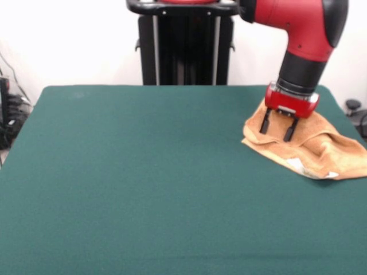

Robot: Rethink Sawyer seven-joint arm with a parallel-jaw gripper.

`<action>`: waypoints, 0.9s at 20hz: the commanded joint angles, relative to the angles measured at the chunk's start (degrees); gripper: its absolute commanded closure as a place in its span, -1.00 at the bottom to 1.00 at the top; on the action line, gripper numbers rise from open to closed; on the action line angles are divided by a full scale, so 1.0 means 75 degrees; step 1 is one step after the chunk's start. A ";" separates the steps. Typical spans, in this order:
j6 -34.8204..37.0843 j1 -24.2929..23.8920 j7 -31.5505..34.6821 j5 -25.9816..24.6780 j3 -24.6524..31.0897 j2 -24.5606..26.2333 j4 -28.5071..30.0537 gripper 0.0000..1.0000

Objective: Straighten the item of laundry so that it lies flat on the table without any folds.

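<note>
Over by the counter's right edge, toward its far corner as the front camera saw it, the small orange-tan terry cloth towel (312, 146) sat bunched up, and the job looked barely begun. The towel was nowhere near flat: a thick fold ran across its middle, the cloth rose in a hump under the arm, and the near edge curled over itself. A little white tag (297, 165) peeked out along that near edge, with a pale patch at the near right corner as well. Part of the cloth reached the picture's right border, so how far it spread that way could not be told.

The red and black arm's pincer (277, 127) was down on the hump, its two dark fingers (265, 123) spread apart, a gap plainly showing between them. Their tips met the cloth, or were just above it; nothing was pinched between them that I could make out, so I judged it had no hold on the towel at that moment.

All the real work was left, then: every fold to be drawn out and each corner pulled clear. The broad dark green felt-like counter (143, 172) lay open toward the left, giving plenty of room for spreading.
</note>
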 commanded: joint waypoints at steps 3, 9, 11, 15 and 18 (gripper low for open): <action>-0.2205 -0.0593 0.2060 -0.0103 0.1424 0.2442 -0.0623 -1.00; -0.2398 -0.0201 0.2119 0.0016 0.1044 0.2543 -0.0733 1.00; -0.2285 -0.0162 0.2094 0.0126 0.1026 0.2527 -0.0727 1.00; -0.2080 -0.0105 0.2043 0.0273 0.1004 0.2490 -0.0727 1.00; -0.2012 -0.0109 0.2034 0.0291 0.1006 0.2481 -0.0734 1.00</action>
